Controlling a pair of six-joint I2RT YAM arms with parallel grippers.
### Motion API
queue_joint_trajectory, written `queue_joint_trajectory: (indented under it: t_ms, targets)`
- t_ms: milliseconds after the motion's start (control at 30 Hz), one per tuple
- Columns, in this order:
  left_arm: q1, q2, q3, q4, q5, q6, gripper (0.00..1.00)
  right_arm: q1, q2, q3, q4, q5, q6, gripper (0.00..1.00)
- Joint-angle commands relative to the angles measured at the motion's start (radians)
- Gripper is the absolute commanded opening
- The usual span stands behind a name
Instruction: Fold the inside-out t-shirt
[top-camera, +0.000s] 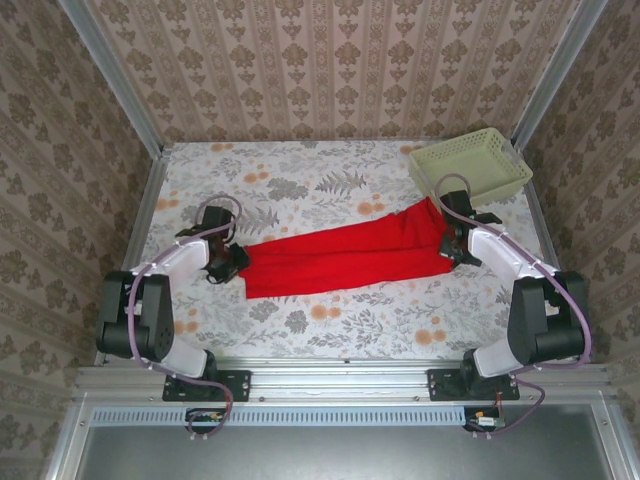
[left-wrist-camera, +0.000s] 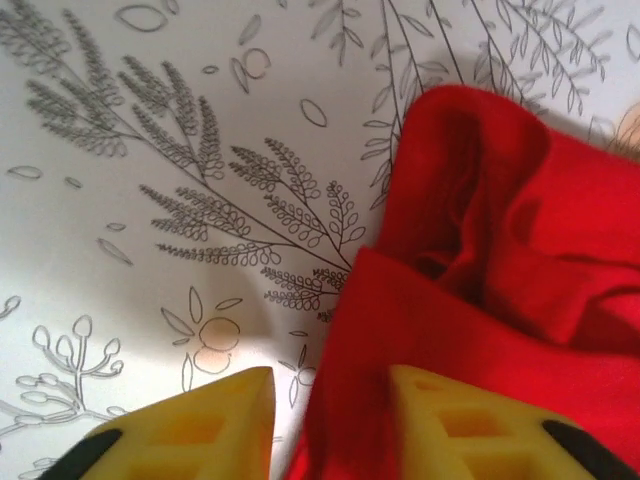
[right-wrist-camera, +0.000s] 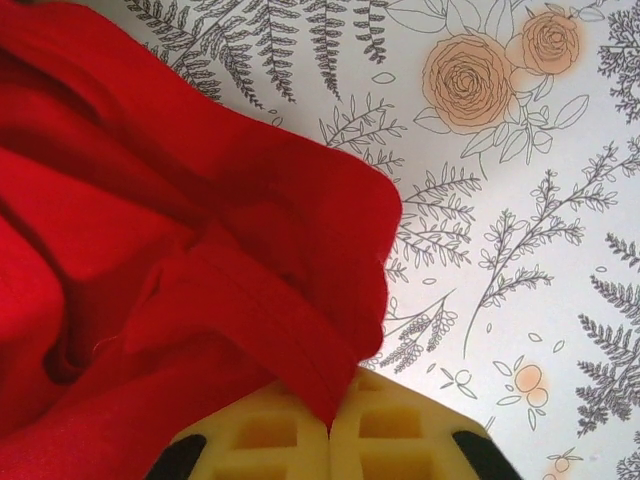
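The left gripper (top-camera: 228, 262) sits at the left end of the inside-out t-shirt (top-camera: 340, 260). In the left wrist view its yellow fingers (left-wrist-camera: 215, 420) stand apart, and the red edge of the shirt (left-wrist-camera: 500, 300) lies loose in the gap and ahead of the right-hand finger, not pinched. From these fingers the shirt stretches as one long bunched band across the flowered table (top-camera: 330, 320). Its long axis runs left to right and slants away from the arm bases toward the right, with the broader end by the right fingers. The broader end reaches the right gripper (top-camera: 452, 245), whose fingers (right-wrist-camera: 400, 430) are pressed together on a fold of the cloth (right-wrist-camera: 150, 250). The pale green basket (top-camera: 470, 165) stands just beyond these fingers, apart from the shirt.
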Motion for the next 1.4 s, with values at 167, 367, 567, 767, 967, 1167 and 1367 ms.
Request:
queue_joint_trajectory:
  t_ms: [167,367,567,767,967,1167,1367]
  targets:
    - [-0.208,-0.243,-0.071,-0.086,-0.172,0.024,0.75,-0.037,-0.031,-0.005,-0.007,0.012,-0.003,0.42]
    - [-0.339,-0.332,-0.184,-0.050,-0.185,-0.084,0.68,-0.113,-0.073,-0.063,0.047,-0.152,0.016,0.50]
    - [-0.378,-0.242,-0.187,-0.002,-0.171,-0.089,0.66,-0.153,-0.043,-0.081,0.089,-0.236,0.019,0.54]
    - [-0.373,-0.093,-0.155,-0.029,-0.195,-0.067,0.41,-0.164,0.022,-0.081,0.113,-0.215,0.052,0.58]
    - [-0.361,-0.122,-0.210,-0.034,-0.223,-0.082,0.12,-0.178,0.064,-0.089,0.157,-0.243,0.059,0.44]
    - [-0.358,-0.366,-0.272,-0.192,-0.292,-0.132,0.00,-0.178,-0.058,-0.183,0.132,-0.182,0.078,0.16]
    - [-0.333,-0.537,-0.345,-0.251,-0.219,-0.160,0.11,-0.178,-0.158,-0.233,0.091,-0.177,0.068,0.10]
